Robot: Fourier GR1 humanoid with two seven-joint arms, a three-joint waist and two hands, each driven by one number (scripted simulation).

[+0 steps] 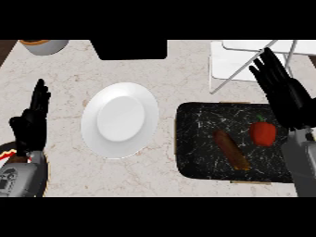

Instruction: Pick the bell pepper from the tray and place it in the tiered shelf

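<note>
Waiting to grasp | right hand (283, 95) released, fingers straight, above the tray's (194, 157) 1 o'clock corner | bell pepper (263, 133) lies untouched in the tray, at 3 o'clock of the sausage (230, 150) | shelf (256, 58) at 12 o'clock of the tray, within reach | left hand (30, 122) released, resting at 9 o'clock of the plate (119, 120) on the desk (64, 83), out of the way

Red bell pepper (263, 133) upright on black tray (201, 139); white tiered shelf (256, 58) beyond.
</note>
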